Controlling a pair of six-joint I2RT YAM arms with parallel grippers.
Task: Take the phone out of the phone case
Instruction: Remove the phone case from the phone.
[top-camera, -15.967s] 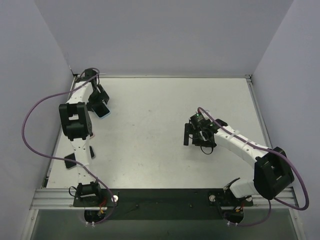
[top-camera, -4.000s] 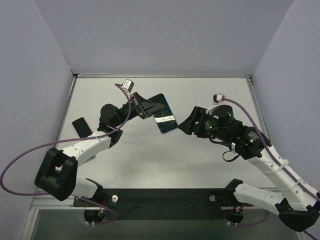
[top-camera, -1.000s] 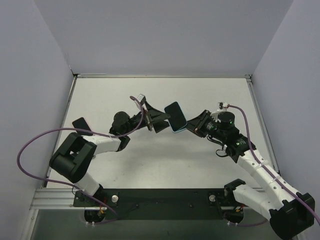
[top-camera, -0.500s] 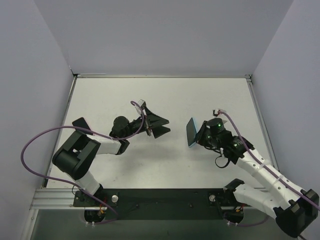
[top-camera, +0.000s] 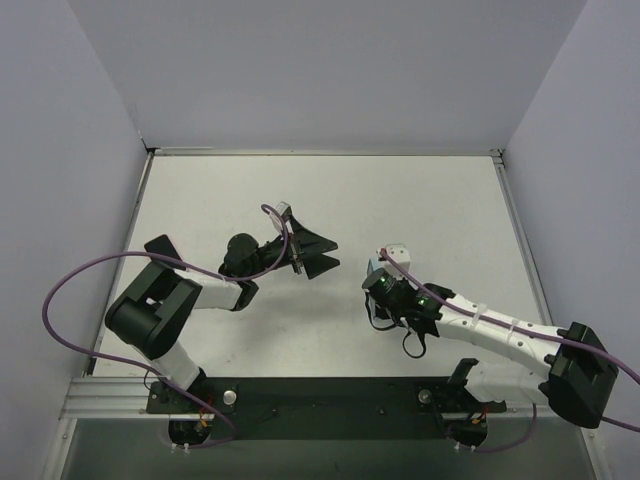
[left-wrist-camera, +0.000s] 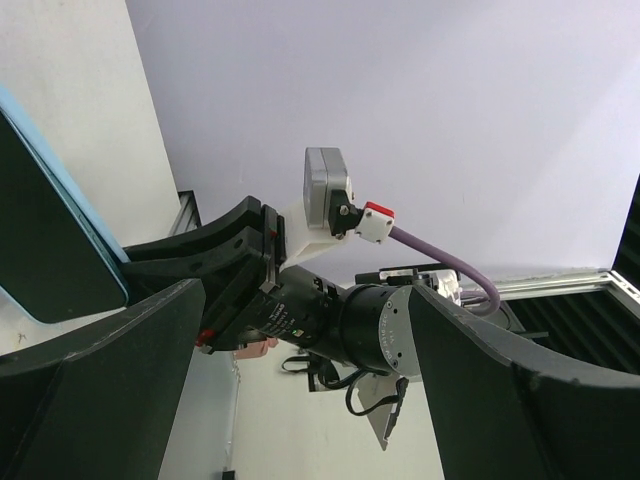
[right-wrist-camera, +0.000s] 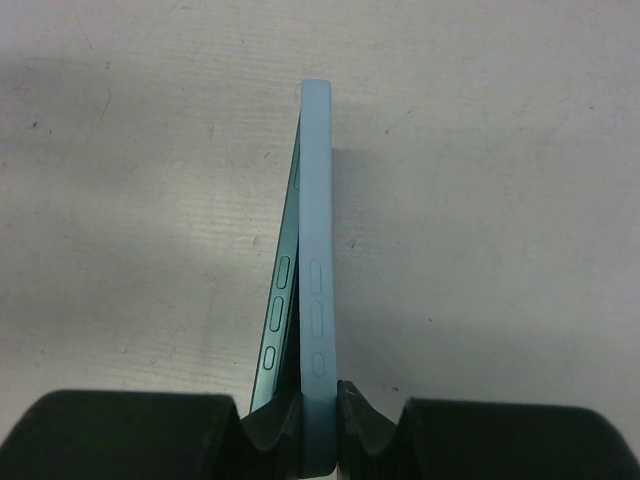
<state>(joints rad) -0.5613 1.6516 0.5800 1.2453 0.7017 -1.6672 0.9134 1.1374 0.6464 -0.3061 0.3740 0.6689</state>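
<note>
My right gripper (right-wrist-camera: 318, 395) is shut on the light blue phone case (right-wrist-camera: 317, 230), held edge-on low over the white table. The teal phone (right-wrist-camera: 281, 310) sits against the case's left side, and its near end stands slightly apart from it in a thin wedge. From above, the right gripper (top-camera: 376, 287) and a sliver of the case (top-camera: 371, 268) show right of centre. My left gripper (top-camera: 328, 253) hangs open and empty to their left, pointing at them. In the left wrist view its fingers (left-wrist-camera: 100, 380) frame the right arm, with the phone's dark screen (left-wrist-camera: 40, 240) at the left edge.
A small black flat object (top-camera: 160, 246) lies near the table's left edge (top-camera: 128, 250), beside my left arm. Grey walls close the table on the left, far and right sides. A purple cable (top-camera: 80, 275) loops off the left arm.
My right gripper has carried the cased phone away from the left gripper's fingers, nearer to me and down toward the table. The left gripper stays open and is now higher and further right than at first.
</note>
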